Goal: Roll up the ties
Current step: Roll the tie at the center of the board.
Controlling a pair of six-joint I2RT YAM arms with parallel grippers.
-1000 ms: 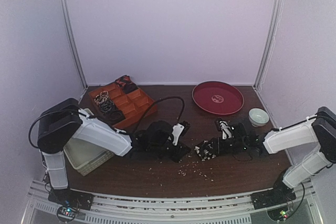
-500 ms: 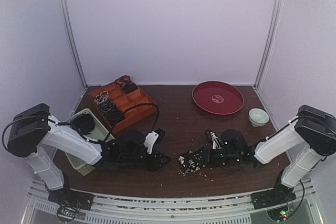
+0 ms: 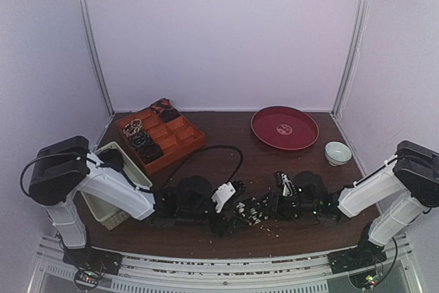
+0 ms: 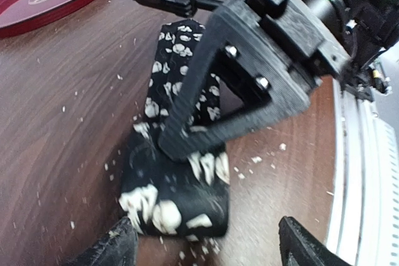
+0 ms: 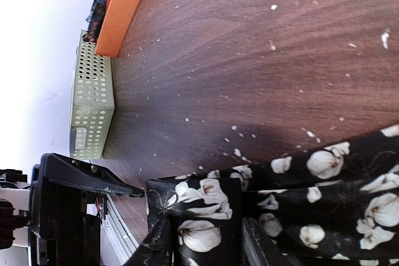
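Our left pincer (image 4: 209, 250) is wide open and holds nothing. Its two dark tips show at the bottom of the left wrist view. The near end of the black tie (image 4: 174, 185) with white flowers lies on the counter (image 4: 56, 123) just above the gap between them.

Half a second ago this pincer sat further to the left in the top view, apart from the tie. Now it has slid across to the tie and meets the other arm low in the middle of that view.

Our right pincer (image 5: 206, 241) has its two fingers close together. A folded bit of the tie looks squeezed between them, so we think it has hold of the cloth. In the left wrist view, one of its black fingers presses down on the middle of the strip.

The tie has hardly moved in this last half second. It is bunched up, not a neat coil yet. We think both pincers are now in place to start the roll, one holding and one turning.

Small white crumbs (image 4: 255, 159) lie all around the tie. Far off at the upper left of the top view, the orange tray (image 3: 171, 138) has rolled ties (image 3: 140, 138) in it. The basket (image 3: 110, 207) sits below it. The red plate (image 3: 285, 127) and a small bowl (image 3: 337, 152) are at the upper right.
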